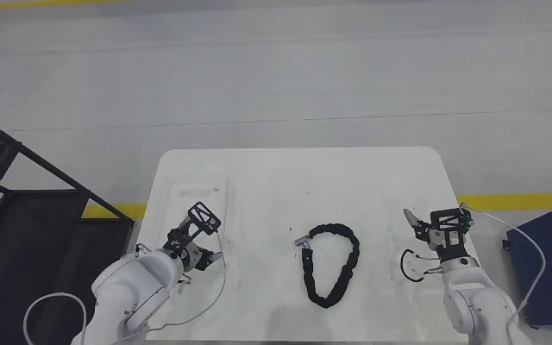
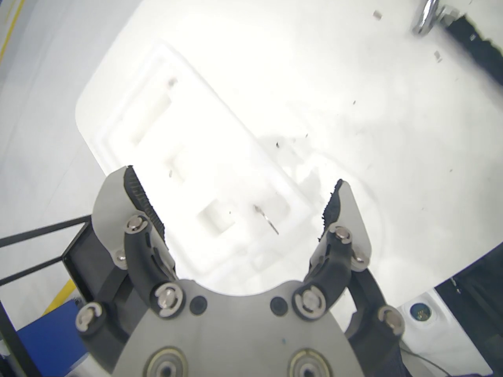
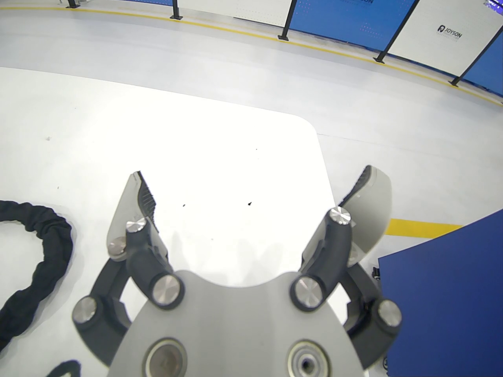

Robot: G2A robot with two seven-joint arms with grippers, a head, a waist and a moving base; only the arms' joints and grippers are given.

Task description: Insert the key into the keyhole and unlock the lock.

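While the left gripper (image 2: 235, 176) and right gripper (image 3: 251, 174) are held with jaws apart and empty, the key (image 2: 267, 219), judged to be the thin pin in the tray (image 2: 114, 119) just ahead between the left jaws, should be pinched squarely; the chain lock (image 1: 332, 229) lies well beyond.

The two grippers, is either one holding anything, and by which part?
Nothing is held. The left gripper and the right gripper are both open and empty; the chain lock lies on the table between them.
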